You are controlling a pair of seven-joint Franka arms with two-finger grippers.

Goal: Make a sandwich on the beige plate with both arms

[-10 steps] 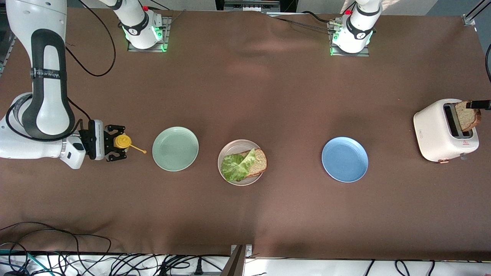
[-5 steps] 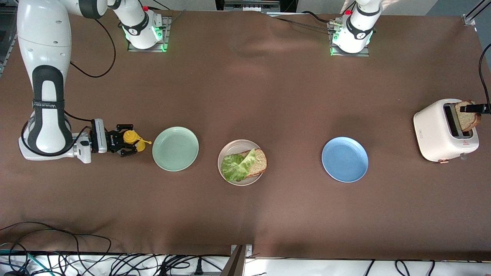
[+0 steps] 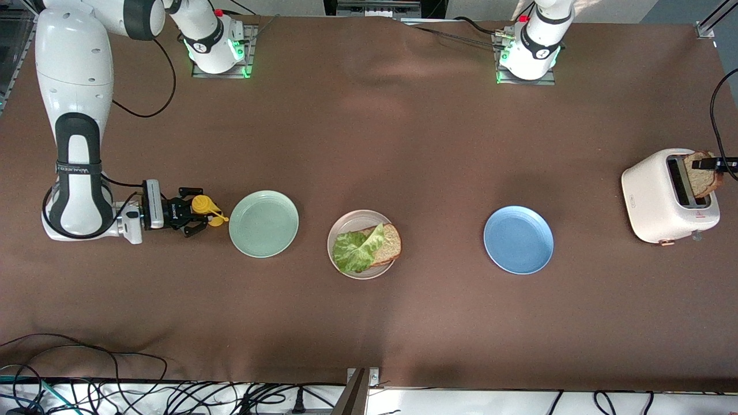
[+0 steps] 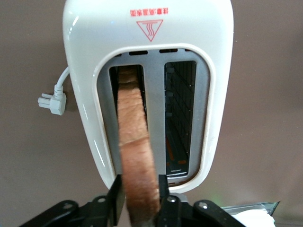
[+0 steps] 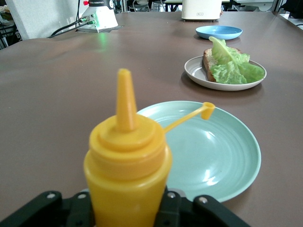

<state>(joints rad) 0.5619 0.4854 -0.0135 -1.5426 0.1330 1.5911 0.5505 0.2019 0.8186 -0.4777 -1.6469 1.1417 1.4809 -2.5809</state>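
Second bread slice (image 4: 137, 156) stands upright in the toaster (image 3: 663, 199), at the left arm's desk edge.
Left end effector (image 4: 139, 198) pinches its top edge; lift straight up. Right end effector (image 3: 193, 216) loosely flanks the mustard bottle (image 5: 127, 170).

There are three plates: one beige plate (image 3: 340, 226), one mint green plate (image 3: 263, 223) and one blue plate (image 3: 518, 240). There are two bread slices: one on the beige plate (image 3: 389, 242) and one in the toaster (image 3: 701, 174). There is one lettuce leaf (image 3: 354, 249), one white toaster (image 3: 654, 199) and one yellow squeeze bottle (image 3: 203, 208). There are two robot arms.
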